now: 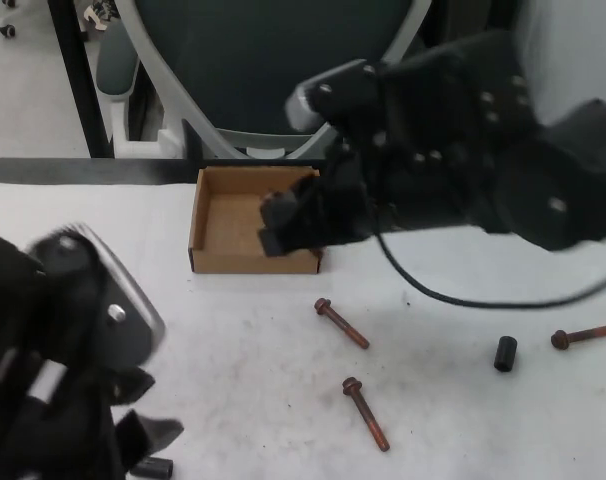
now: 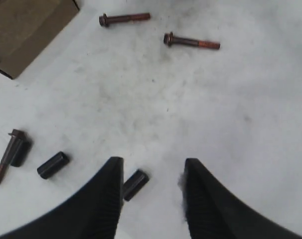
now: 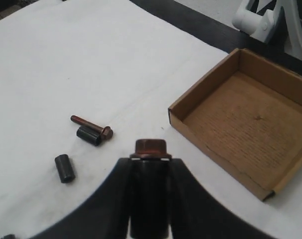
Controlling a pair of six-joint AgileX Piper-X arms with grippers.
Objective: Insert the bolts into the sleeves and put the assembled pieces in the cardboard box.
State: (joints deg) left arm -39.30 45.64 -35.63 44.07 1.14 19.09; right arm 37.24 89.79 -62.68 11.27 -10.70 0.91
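Note:
My right gripper is shut on a black sleeve with a rusty bolt through it; the hex head sticks out past the fingertips. In the high view this gripper hangs over the cardboard box, at its right side. The box looks empty. My left gripper stands open high over the bench, and a loose sleeve lies below it. Nearby lie a second sleeve and a bolt touching a third sleeve.
Two loose bolts lie mid-bench in front of the box. Farther right are a lone sleeve and another bolt. A black cable loops down from the right arm. An office chair stands behind the bench.

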